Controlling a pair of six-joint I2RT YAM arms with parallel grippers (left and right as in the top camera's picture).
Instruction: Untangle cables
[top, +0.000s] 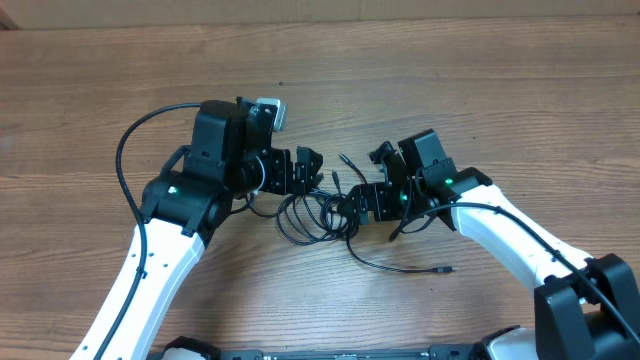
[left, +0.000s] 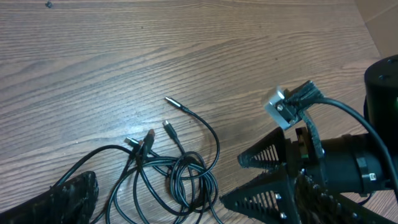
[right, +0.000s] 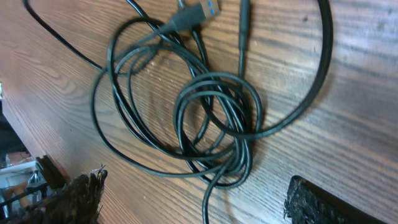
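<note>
Two hands flank the cables (right: 244, 142) tangled mid-table (top: 450, 80): the right hand (right: 196, 198) gapes empty over the knot, and the left hand (top: 303, 172) looks spread too. Best to pin one loop and draw a free plug outward slowly.

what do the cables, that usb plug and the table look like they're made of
The cables have thin black jackets, smooth with a faint sheen, probably rubber or PVC. The USB plug looks like a dark moulded plastic shell with a blue insert at the tip. The table shows brown wood grain with a matte surface. It could be solid wood, veneer or printed laminate; I cannot tell which.
</note>
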